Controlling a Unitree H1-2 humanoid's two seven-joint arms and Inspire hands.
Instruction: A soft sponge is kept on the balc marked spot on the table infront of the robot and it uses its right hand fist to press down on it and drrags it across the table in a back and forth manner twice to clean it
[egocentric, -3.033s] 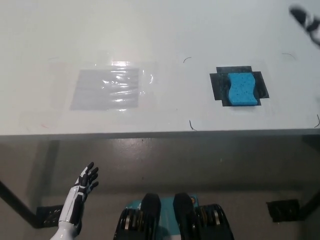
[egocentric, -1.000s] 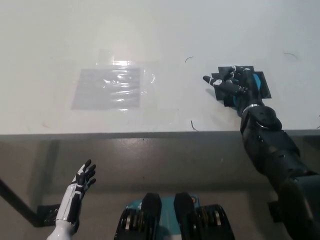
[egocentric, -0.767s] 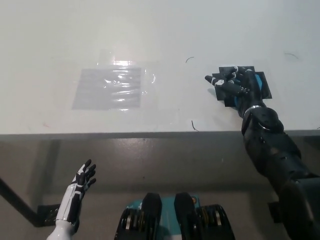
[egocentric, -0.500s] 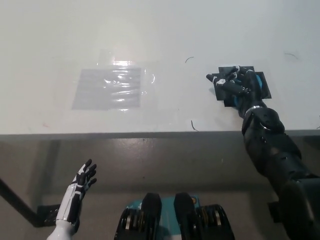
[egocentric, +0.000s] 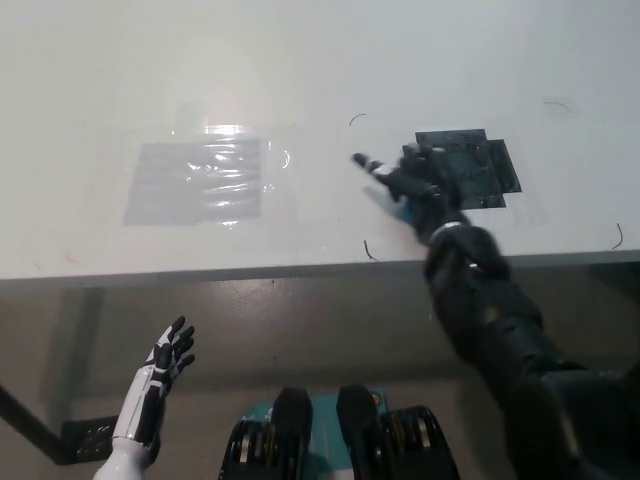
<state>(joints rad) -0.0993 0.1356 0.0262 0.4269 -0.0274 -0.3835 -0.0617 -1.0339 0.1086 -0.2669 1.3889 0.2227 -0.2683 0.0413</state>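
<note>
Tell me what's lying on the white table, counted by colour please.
Black: 1, the marked patch
Blue: 1, the sponge, only a sliver showing under the robot's right hand
Clear: 1, the shiny plastic sheet
Total: 3

Table (egocentric: 90, 60) smooth, white, slightly shiny. Clear plastic sheet (egocentric: 195, 180) glossy, wrinkled. Black patch (egocentric: 470, 168) looks like matt tape. Right hand (egocentric: 410, 185) black, hard, shiny.
</note>
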